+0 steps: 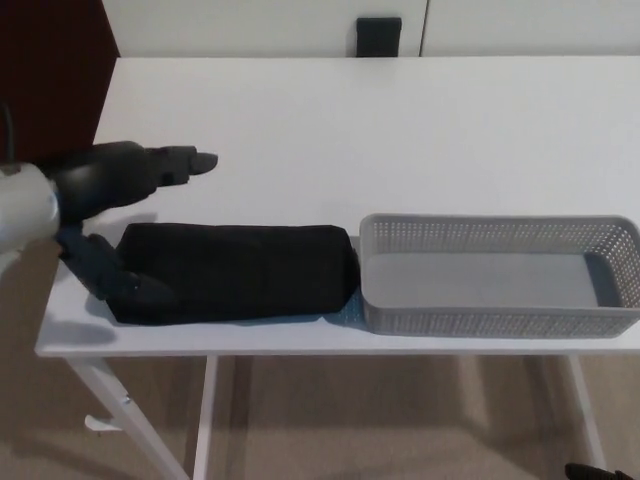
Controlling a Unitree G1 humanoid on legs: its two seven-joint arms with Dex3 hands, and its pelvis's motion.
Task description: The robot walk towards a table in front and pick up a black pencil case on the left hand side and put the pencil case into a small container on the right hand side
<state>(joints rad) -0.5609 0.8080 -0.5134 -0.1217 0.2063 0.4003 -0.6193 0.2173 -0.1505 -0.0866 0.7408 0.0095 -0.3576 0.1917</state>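
Fingers: spread and holding nothing; the two upper fingers (190, 162) point out past the far edge of the case (240, 270), and the thumb (112, 278) sits low against its near left corner.
Left hand (105, 190): open around the left end of the case, not yet closed on it as far as we can see.
Right hand: only its tip in view, at the bottom right corner.
Case: flat on the counter (350, 130), lengthwise, close to the near edge, not lifted.
Basket (480, 322): immediately right of the case, and empty. We cannot tell whether its left wall touches the end of the case or only stands just beside it.
Dark block (378, 35): well beyond the case, at the far edge of the counter. We cannot make out what it is.
Done, in our judgement: the walk, since the counter lies right below us, and the reach to the case.
Left, in our judgement: closing the fingers on the case, lifting it, carrying it right, and setting it down inside the basket.
Count: one case, one basket, one counter, one dark block, two robot hands showing, one only by its tip.
Note: the basket looks long enough for the case, but we judge the fit to be close.
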